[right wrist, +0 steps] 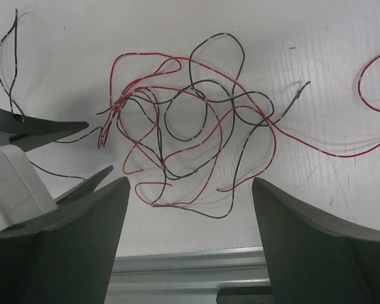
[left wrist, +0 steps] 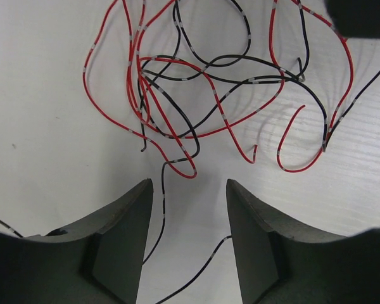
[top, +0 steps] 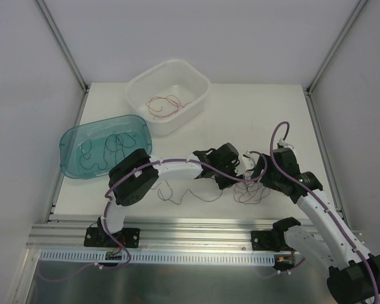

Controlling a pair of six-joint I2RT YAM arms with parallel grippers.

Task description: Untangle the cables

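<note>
The cables are a loose clump of hair-thin red and black wires (top: pixel 249 192) on the white table near its front edge. They show as a tangle (left wrist: pixel 196 95) in the left wrist view and again as a tangle (right wrist: pixel 187 136) in the right wrist view. My left gripper (left wrist: pixel 190 185) is open just short of the clump. A black strand (left wrist: pixel 153 215) runs between its jaws without being pinched. My right gripper (right wrist: pixel 191 185) stands wide open above the clump's near side, holding nothing. From above, the left gripper (top: pixel 234 172) and right gripper (top: pixel 256 170) face each other over the clump.
A white basin (top: pixel 139 85) with red wires stands at the back. A teal bin (top: pixel 73 136) with black wires sits at the left. Loose black strands (top: pixel 177 193) lie under the left forearm. The aluminium rail (right wrist: pixel 190 272) edges the table just below the clump.
</note>
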